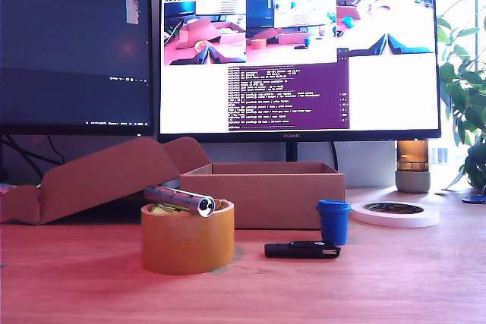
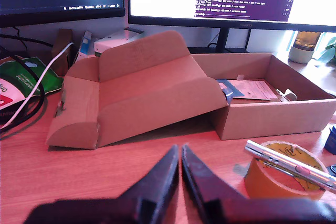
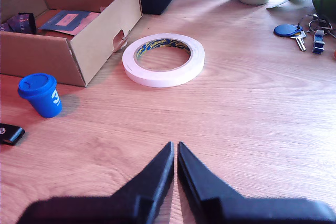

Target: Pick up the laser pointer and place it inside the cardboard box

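A silver laser pointer lies tilted across the top of an orange-brown tape roll, left of centre in the exterior view, on a wooden surface. Directly behind the roll sits the open cardboard box, its long lid flap stretching toward the exterior view's left. A small blue cup and a flat black USB stick lie to the right of the roll, with a white tape roll farther right. My first gripper hangs above the surface before the box flap, fingers nearly together on nothing. My second gripper hovers over bare wood near the white tape, fingers likewise almost touching and empty.
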`<action>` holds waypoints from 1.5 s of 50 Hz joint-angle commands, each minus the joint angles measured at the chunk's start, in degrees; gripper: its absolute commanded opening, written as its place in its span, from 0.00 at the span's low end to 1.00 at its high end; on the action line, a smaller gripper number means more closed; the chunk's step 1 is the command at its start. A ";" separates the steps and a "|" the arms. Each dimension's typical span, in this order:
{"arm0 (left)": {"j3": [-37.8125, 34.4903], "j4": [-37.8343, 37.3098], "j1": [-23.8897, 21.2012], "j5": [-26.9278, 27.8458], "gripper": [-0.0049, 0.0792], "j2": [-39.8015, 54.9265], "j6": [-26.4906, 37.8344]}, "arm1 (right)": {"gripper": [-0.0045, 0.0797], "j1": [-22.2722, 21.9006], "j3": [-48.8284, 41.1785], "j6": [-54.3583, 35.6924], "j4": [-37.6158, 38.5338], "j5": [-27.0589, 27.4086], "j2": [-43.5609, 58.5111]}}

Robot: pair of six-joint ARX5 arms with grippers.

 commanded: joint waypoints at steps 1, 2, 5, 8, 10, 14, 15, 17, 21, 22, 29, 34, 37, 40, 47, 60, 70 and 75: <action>-1.14 -4.98 0.15 -1.20 0.03 -1.20 -0.17 | 0.04 -0.09 -0.83 0.24 9.75 -0.72 0.09; -1.14 -4.98 0.15 -1.20 0.03 -1.20 -0.17 | 0.04 -0.09 -0.83 0.22 9.75 -0.72 0.09; -1.14 -4.98 0.15 -1.20 0.03 -1.20 -0.17 | 0.04 -0.09 -0.83 0.22 9.75 -0.72 0.09; -1.14 -5.01 0.15 -1.20 0.03 -1.20 -0.17 | 0.04 -0.09 -0.83 0.24 9.75 -0.72 0.09; -1.14 -4.98 0.15 -1.20 0.03 -1.20 -0.17 | 0.04 -0.09 -0.83 0.22 9.75 -0.72 0.11; -1.14 -4.46 0.15 -0.94 0.03 -1.20 -1.38 | 0.04 -0.09 -0.83 0.22 9.75 -0.72 0.09; -1.14 -3.82 0.13 -0.70 0.03 -1.20 -2.10 | 0.04 -0.09 -0.83 0.22 9.77 -0.74 0.09; -1.14 -2.05 0.09 1.16 0.03 -1.20 -3.19 | 0.04 -0.09 -0.83 0.22 9.81 -1.33 0.09; -1.11 1.73 -0.11 5.68 0.03 -1.18 -3.17 | 0.04 -0.02 -0.81 0.57 10.36 -5.84 0.09; -1.11 2.67 -0.24 6.54 0.03 -1.16 -3.19 | 0.04 0.00 -0.81 0.92 10.58 -6.99 0.09; -0.90 6.45 -1.42 12.07 0.03 -1.07 -3.13 | 0.04 1.33 -0.77 4.81 11.78 -16.87 0.09; 0.07 6.97 -2.60 15.72 0.03 -0.74 -2.45 | 0.04 2.75 -0.77 6.56 11.89 -22.21 0.11; 1.11 6.69 -3.45 16.92 0.03 0.07 -1.14 | 0.04 3.74 -0.77 7.96 11.89 -24.59 0.11; 2.73 6.32 -4.26 17.33 0.03 1.16 -0.20 | 0.04 4.74 -0.77 9.09 11.89 -26.45 0.11; 7.30 3.91 -5.79 17.44 0.03 5.07 7.26 | 0.04 7.26 -0.77 9.51 11.89 -31.65 0.11; 15.61 -1.42 -8.15 20.90 0.06 15.85 36.83 | 0.04 9.03 -0.77 9.05 11.89 -31.80 0.11; 20.22 -2.40 -11.32 20.70 0.11 25.18 54.88 | 0.04 9.03 -0.77 9.05 11.87 -31.80 0.11; 23.76 -5.27 -13.33 20.59 0.11 31.52 58.77 | 0.04 9.03 -0.77 9.05 11.87 -31.80 0.11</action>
